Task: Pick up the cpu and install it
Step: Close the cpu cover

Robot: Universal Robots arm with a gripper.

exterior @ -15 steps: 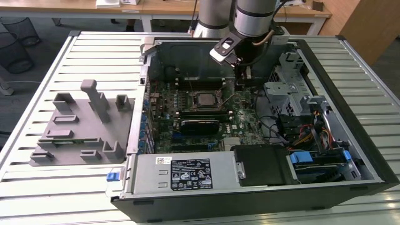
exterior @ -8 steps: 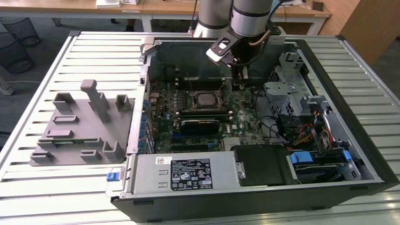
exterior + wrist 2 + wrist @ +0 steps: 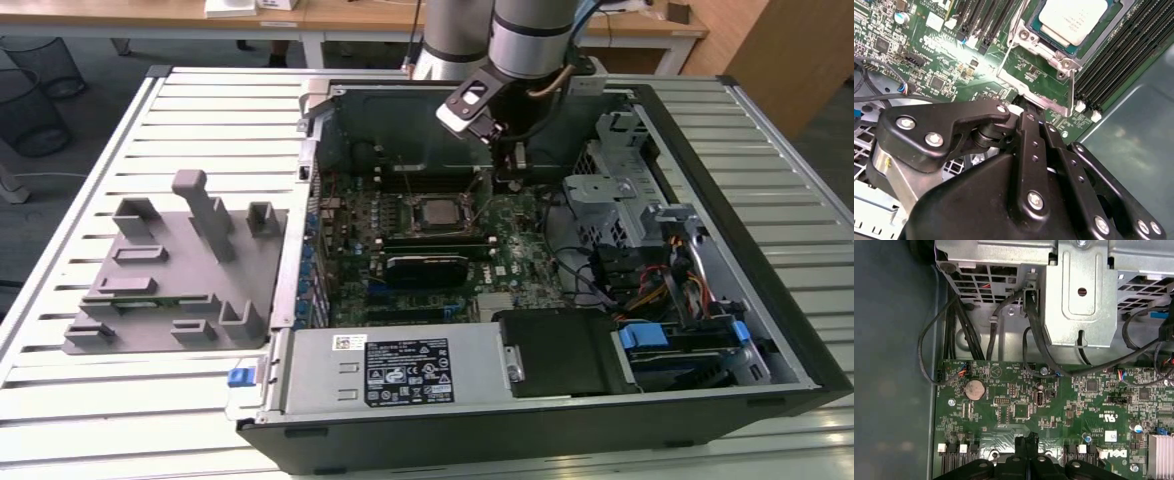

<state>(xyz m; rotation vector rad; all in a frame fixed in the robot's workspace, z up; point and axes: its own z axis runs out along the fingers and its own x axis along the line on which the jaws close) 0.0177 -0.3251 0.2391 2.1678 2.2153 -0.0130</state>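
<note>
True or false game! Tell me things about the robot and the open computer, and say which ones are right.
1. The cpu lies in its socket on the green board. True.
2. The end effector is gripping the cpu. False: it is shut on nothing, beside the socket.
3. A grey tray sits beside the computer case, on the exterior view's left. True.
4. The computer case has its lid on. False: it is open.

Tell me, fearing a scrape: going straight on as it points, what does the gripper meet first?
Likely the socket frame, at its edge beside the cpu, else the motherboard by it; depth is unclear.
</note>
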